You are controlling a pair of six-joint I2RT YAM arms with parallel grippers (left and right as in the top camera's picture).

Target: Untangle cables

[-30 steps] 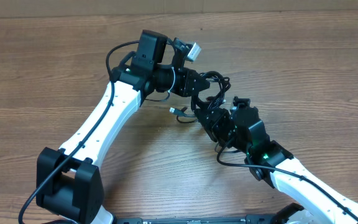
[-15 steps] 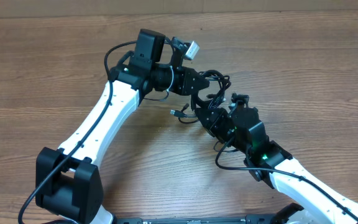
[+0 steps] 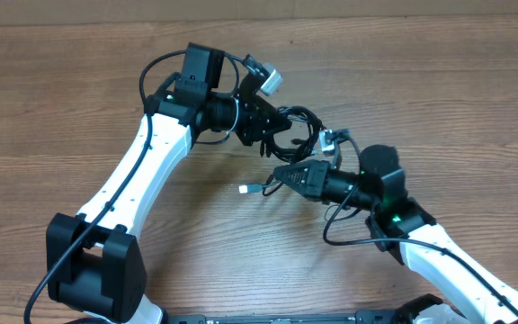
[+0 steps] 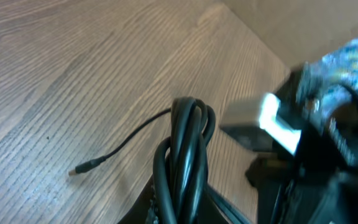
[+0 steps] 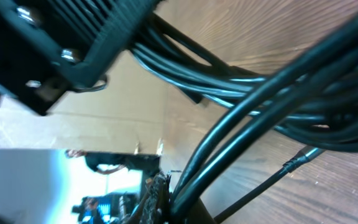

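The cables (image 3: pixel 297 126) are a black tangled bundle held above the table between my two grippers. My left gripper (image 3: pixel 271 130) is shut on the bundle's left side; its wrist view shows a twisted loop of cables (image 4: pixel 185 149) rising from the jaws. My right gripper (image 3: pixel 281 175) is shut on several strands from below; these cables (image 5: pixel 247 124) run up out of its jaws in the right wrist view. One loose strand hangs down to a small plug end (image 3: pixel 245 190) above the table, also in the left wrist view (image 4: pixel 82 167).
The wooden table (image 3: pixel 61 108) lies under both arms. A small camera (image 3: pixel 269 80) sticks up by the left wrist. Each arm's own thicker black wire (image 3: pixel 349 241) loops beside it.
My right gripper has swung round and pulled up and left with its strands. The left arm shifted slightly left. The loose plug end has moved lower and left in the overhead view.
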